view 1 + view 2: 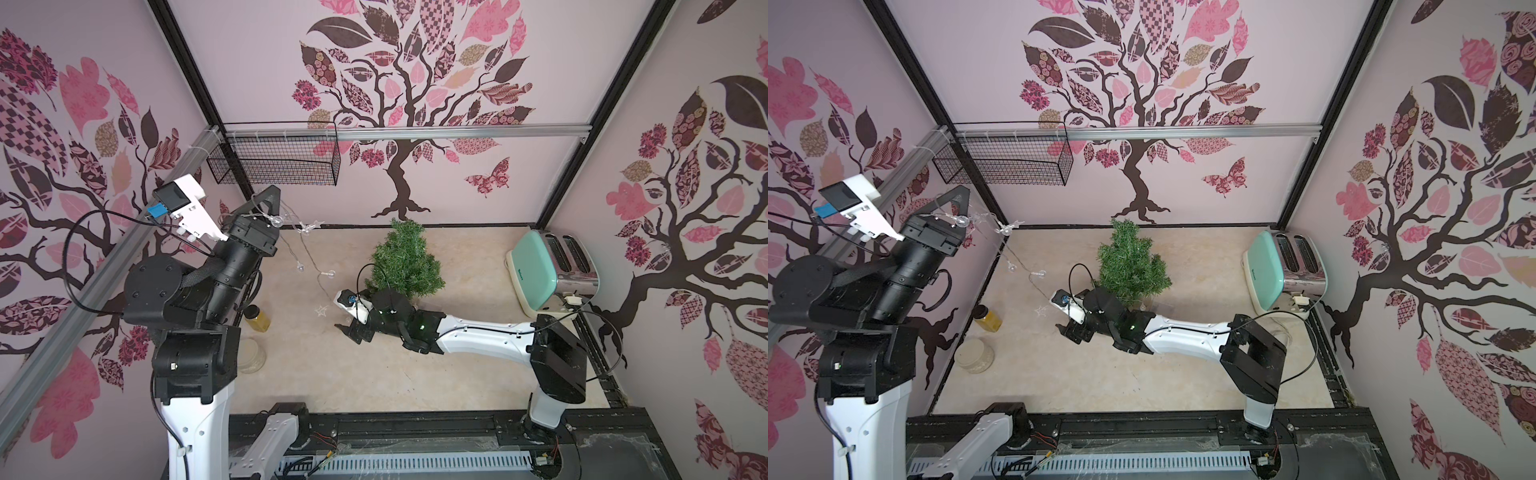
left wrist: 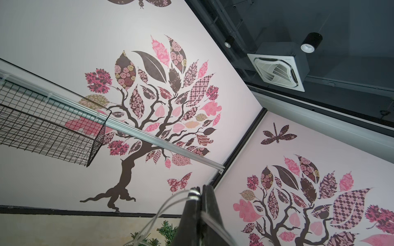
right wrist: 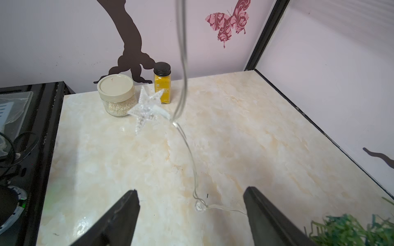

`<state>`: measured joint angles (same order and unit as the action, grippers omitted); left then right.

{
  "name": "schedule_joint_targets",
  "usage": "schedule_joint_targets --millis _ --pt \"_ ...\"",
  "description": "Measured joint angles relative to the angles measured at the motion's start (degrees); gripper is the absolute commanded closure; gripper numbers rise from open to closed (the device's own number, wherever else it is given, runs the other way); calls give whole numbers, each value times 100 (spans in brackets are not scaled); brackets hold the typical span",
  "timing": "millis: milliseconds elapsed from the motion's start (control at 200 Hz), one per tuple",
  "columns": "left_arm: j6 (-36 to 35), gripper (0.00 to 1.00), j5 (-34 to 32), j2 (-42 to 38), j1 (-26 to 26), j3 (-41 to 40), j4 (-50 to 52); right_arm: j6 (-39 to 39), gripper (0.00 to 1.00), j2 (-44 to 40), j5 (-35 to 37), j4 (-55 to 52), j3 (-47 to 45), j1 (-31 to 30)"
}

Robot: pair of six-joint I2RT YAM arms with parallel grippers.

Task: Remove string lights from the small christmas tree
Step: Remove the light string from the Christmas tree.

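The left gripper (image 1: 269, 195), raised at ten o'clock from the tree (image 1: 405, 262), is pressed together on the string lights (image 1: 330, 274), which sag to the counter (image 1: 457, 374). At the tree's seven o'clock, the right gripper (image 3: 190, 190) stands spread around them. They look light, limp and quick to snag, so pinch the wire (image 3: 191, 161), not the brittle-looking bulbs (image 3: 147, 106).

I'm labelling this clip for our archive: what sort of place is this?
Most likely a mock kitchen booth inside a lab, not a home: panel walls with tree decals, a toaster on a marble-look tabletop, and, in the left wrist view, an industrial ceiling air-conditioning unit above the walls.
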<state>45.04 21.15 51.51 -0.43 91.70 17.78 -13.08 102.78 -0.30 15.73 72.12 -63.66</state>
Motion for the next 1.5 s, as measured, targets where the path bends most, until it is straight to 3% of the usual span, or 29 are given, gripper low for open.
schedule_joint_targets --millis 210,400,860,1185,1496 --pt "254 100 251 -74 -109 0 -227 -4 44 264 -254 229 48 -2" --pt "455 100 369 -74 -184 0 -310 -4 43 269 -304 531 48 -2" --pt "426 100 356 -76 -297 155 -341 264 100 -26 -570 944 -302 -2" --pt "151 100 199 -50 -313 291 -199 442 100 -1362 -540 872 -575 -2" --pt "144 100 232 9 -343 291 -245 426 100 -2527 162 791 -673 -2"
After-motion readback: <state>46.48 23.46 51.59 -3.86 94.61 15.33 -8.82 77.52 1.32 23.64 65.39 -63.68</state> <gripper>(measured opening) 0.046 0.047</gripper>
